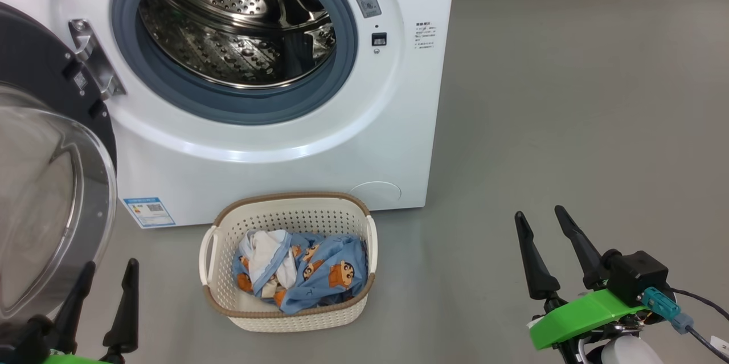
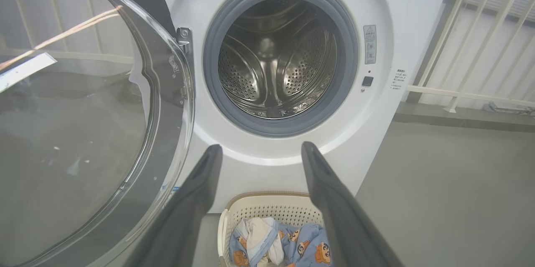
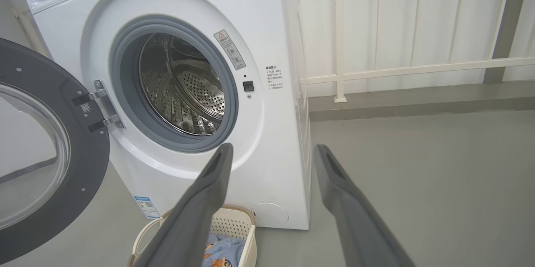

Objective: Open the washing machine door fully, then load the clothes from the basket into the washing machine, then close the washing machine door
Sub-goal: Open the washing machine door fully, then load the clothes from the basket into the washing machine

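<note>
Two empty grippers, jaws spread wide on both.

Head view: washing machine [image 1: 273,159] has its door [image 1: 51,193] swung out on the hinge side, and the drum [image 1: 239,39] is bare. The basket [image 1: 296,318] is on the floor [image 1: 569,125] at the foot of the machine, under the opening; can't tell if it touches the front panel. All the clothes [image 1: 319,273] are in it, blue print with a white piece on top. The left gripper [image 1: 110,264] hangs in front of the machine, just beside the door. The right gripper [image 1: 540,213] is well off the machine's latch side.

Left wrist view: fingers frame the lower edge of the machine's opening. The door sits close on the hinge side, the basket just below.

Right wrist view: angled look at the machine front, with a basket corner showing under one finger.

My read: the door step looks done, loading hasn't started.

Risks:
- Left arm swinging toward the basket could clip the door and push it partway shut.
- The basket looks light, so a snagged grab could drag or tip it.
- Cloth left draped over the seal [image 1: 239,106] would block the door from closing.
</note>
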Controlling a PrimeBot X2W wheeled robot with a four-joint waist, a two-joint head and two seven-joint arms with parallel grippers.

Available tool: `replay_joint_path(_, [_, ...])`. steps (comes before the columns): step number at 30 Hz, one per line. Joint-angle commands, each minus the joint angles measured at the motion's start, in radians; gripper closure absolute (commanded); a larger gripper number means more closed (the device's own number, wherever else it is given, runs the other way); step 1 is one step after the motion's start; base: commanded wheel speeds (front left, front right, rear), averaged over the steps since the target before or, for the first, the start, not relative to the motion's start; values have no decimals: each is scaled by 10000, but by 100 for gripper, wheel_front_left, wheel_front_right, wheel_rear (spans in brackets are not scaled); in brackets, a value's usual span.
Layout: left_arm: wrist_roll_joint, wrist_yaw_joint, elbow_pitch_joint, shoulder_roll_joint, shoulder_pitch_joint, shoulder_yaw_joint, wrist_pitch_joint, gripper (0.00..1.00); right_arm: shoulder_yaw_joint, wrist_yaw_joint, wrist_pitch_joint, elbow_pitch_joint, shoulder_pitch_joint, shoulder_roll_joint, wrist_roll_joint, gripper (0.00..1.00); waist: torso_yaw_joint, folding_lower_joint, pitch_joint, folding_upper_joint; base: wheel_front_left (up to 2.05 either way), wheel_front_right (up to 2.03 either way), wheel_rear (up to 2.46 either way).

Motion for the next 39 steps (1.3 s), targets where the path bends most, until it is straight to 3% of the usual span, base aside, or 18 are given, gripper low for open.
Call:
replay_joint_path(1, [110,-31,-261,275,-237,468,-105,0,173,56,-122,-270,-85,-44,-196,0,25,0,14,0,0,0,0])
replay_joint_path(39, [412,-337,-246,126,-309,646,-105,0,222,56,-118,-157,-97,27,-272,0,145,0,110,0,0,0,0])
